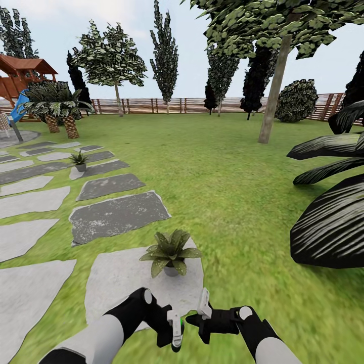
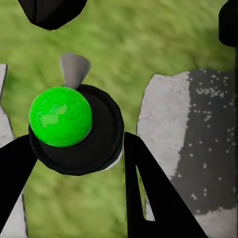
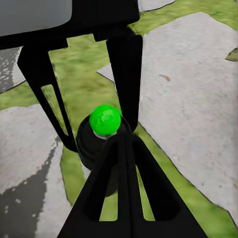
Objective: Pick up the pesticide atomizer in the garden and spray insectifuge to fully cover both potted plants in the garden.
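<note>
The pesticide atomizer [image 2: 74, 126], a black round body with a bright green knob and a grey nozzle, sits between the fingers of my left gripper [image 2: 74, 148], which is shut on it. It shows low in the head view as the atomizer [image 1: 175, 323], held high above the grass. My right gripper [image 3: 124, 144] is shut, its joined tips right against the atomizer [image 3: 101, 134] below the knob. One potted plant [image 1: 170, 253] stands on a pale stepping stone [image 1: 116, 283] just ahead of both grippers. The other potted plant [image 1: 79, 161] stands far off at the left among grey stones.
A big dark shrub with striped leaves [image 1: 333, 217] crowds the right side. A tree trunk [image 1: 270, 91] rises ahead on the right; short palms [image 1: 60, 116] and a play structure [image 1: 20, 76] stand far left. A wooden fence [image 1: 167, 105] closes the lawn.
</note>
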### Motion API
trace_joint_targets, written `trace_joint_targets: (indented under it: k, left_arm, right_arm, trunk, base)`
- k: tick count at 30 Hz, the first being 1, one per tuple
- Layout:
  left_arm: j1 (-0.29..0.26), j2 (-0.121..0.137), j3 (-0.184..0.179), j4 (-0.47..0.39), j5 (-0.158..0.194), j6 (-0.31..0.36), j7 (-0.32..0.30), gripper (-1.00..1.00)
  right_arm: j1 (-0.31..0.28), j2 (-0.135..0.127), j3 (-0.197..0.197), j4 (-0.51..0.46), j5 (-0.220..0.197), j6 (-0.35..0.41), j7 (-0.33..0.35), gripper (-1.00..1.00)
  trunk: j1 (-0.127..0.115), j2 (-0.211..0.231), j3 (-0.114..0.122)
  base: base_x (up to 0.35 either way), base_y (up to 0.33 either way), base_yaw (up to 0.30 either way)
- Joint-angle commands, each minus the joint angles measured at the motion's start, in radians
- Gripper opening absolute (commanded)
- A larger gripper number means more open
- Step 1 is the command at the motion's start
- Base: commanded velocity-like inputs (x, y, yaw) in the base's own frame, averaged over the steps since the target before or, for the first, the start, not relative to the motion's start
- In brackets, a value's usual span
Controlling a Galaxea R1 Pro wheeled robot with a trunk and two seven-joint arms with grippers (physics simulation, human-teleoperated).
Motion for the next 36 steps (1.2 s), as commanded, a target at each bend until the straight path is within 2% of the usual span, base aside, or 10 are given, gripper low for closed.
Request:
trace_joint_targets:
  k: [1, 6, 17, 18, 21, 23, 32, 35, 36]
  left_arm:
    - [0.0, 0.0, 0.002, 0.002, -0.008, -0.007, -0.003, -1.0]
    - [0.0, 0.0, 0.002, 0.008, 0.006, -0.01, -0.003, -1.0]
    - [-0.001, 0.0, 0.002, 0.007, 0.01, -0.01, -0.001, -1.0]
    - [-0.001, 0.0, 0.002, 0.006, 0.013, -0.01, -0.001, -1.0]
    - [-0.001, 0.0, 0.002, 0.005, 0.058, -0.012, -0.001, -1.0]
    - [-0.001, 0.0, 0.002, 0.005, 0.071, -0.013, -0.001, -1.0]
    - [-0.001, 0.0, 0.002, 0.005, 0.076, -0.013, -0.001, -1.0]
    - [0.004, 0.001, -0.001, 0.025, 0.064, -0.009, 0.084, -1.0]
    - [0.009, 0.015, -0.003, 0.037, 0.062, -0.008, 0.097, -1.0]
  right_arm:
    - [-0.001, 0.001, -0.008, -0.002, 0.007, -0.003, 0.005, -1.0]
    - [-0.001, 0.001, -0.008, -0.002, 0.007, -0.003, 0.004, -1.0]
    - [-0.001, 0.001, -0.008, -0.001, 0.007, -0.003, 0.004, -1.0]
    - [-0.001, 0.001, -0.008, -0.001, 0.007, -0.003, 0.004, -1.0]
    - [-0.001, 0.001, -0.008, -0.001, 0.006, -0.003, 0.004, -1.0]
    - [-0.001, 0.001, -0.008, 0.0, 0.006, -0.003, 0.005, -1.0]
    - [-0.001, 0.001, -0.008, 0.0, 0.006, -0.003, 0.005, -1.0]
    - [-0.001, 0.001, -0.008, 0.0, 0.007, -0.003, 0.005, -1.0]
    - [-0.001, 0.001, -0.008, 0.0, 0.007, -0.003, 0.005, -1.0]
  trunk:
    - [0.0, 0.0, -0.001]
    - [0.0, 0.0, -0.001]
    - [0.0, 0.0, -0.001]
    - [0.0, 0.0, -0.001]
    - [0.0, 0.0, -0.001]
    - [0.0, 0.0, -0.001]
    - [0.0, 0.0, -0.001]
    - [0.0, 0.0, -0.001]
    - [0.0, 0.0, -0.001]
  base:
    - [0.0, 0.0, 0.0]
    - [0.0, 0.0, 0.0]
    - [0.0, 0.0, 0.0]
    - [0.0, 0.0, 0.0]
    - [0.0, 0.0, 0.0]
    - [0.0, 0.0, 0.0]
    - [0.0, 0.0, 0.0]
    - [0.0, 0.0, 0.0]
    - [0.0, 0.0, 0.0]
